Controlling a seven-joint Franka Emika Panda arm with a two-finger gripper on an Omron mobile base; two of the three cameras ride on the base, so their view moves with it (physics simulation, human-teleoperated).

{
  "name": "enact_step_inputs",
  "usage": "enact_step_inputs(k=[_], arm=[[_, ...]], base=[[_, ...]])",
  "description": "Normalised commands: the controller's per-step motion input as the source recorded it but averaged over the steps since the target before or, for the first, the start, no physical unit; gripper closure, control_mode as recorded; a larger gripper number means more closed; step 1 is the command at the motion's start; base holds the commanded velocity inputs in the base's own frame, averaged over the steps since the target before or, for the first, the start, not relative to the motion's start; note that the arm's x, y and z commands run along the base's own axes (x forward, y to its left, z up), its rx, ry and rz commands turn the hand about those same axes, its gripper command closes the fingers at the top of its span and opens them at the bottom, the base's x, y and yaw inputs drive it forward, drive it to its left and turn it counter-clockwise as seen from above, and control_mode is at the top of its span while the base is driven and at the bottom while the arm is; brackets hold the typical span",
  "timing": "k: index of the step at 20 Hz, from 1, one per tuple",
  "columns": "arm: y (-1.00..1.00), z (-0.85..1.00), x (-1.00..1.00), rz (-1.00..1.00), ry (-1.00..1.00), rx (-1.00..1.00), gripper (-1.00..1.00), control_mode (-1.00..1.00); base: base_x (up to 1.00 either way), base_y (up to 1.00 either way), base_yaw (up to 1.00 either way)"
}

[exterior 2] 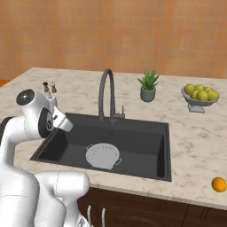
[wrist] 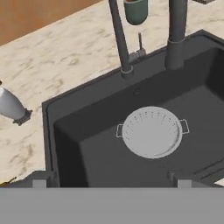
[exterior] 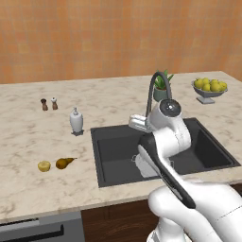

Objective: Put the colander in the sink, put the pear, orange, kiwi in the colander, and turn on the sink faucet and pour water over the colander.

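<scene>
Colander [wrist: 152,132] sits empty, centre frame in the sink [wrist: 87,144]; my pincer [wrist: 109,183] hangs open above it. Pear [exterior: 64,162] and kiwi [exterior: 44,166] wait lower left on the table [exterior: 42,132], the orange [exterior 2: 219,184] lower right: round fruit may roll when nudged.

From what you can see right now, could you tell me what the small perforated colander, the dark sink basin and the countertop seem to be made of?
Small round silvery-white perforated colander: probably matte metal, pale grey with rows of holes.
Dark grey rectangular sink basin: matte, possibly composite or coated metal; no shine.
Beige countertop: polished stone look, marble-like veining.
</scene>
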Motion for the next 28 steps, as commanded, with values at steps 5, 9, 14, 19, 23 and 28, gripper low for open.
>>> enact_step_inputs(k=[5,9,14,19,23,28], arm=[[-1.0,0.18,-0.95,-0.19,0.0,0.03,-1.0,-1.0],[-1.0,0.03,-0.75,-0.09,0.01,0.07,-1.0,-1.0],[-1.0,0.11,-0.46,-0.05,0.06,0.09,-1.0,-1.0],[-1.0,0.0,-0.44,-0.02,0.01,0.01,-1.0,-1.0],[-1.0,0.0,-0.26,-0.01,0.09,0.0,-1.0,-1.0],[-1.0,-0.02,-0.06,0.0,0.16,0.0,-1.0,-1.0]], base=[[0.0,0.0,0.0],[0.0,0.0,0.0],[0.0,0.0,0.0],[0.0,0.0,0.0],[0.0,0.0,0.0],[0.0,0.0,0.0]])
